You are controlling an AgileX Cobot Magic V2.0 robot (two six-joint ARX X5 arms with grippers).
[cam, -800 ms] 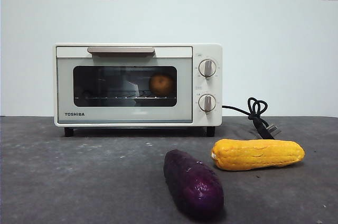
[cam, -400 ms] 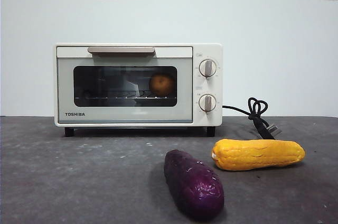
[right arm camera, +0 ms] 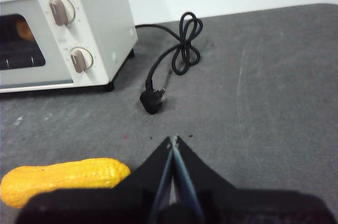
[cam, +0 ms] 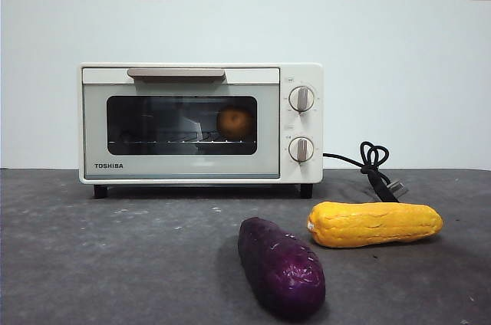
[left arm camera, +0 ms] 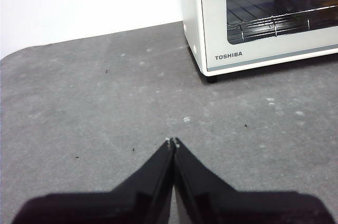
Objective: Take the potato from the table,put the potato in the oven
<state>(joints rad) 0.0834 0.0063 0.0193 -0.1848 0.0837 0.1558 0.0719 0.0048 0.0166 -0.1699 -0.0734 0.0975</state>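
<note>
The word "TOSHIBA" stands in dark capitals on the lower left corner of the door of the oven (cam: pixel 201 123), below its glass window. The left wrist view shows the same brand name on the oven's front. Small pale markings sit above each of the two knobs (cam: pixel 301 99), but they are too small to read.

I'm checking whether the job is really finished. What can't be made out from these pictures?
- The potato: front view, dim behind the oven's dark glass, so how it rests on the rack is unclear.
- Potato, right wrist view: partly hidden by the oven window's frame.
- Cord's plug: right wrist view, prongs too small.
- Knob markings: front view, too small.
- Both arms: outside the front view.
</note>
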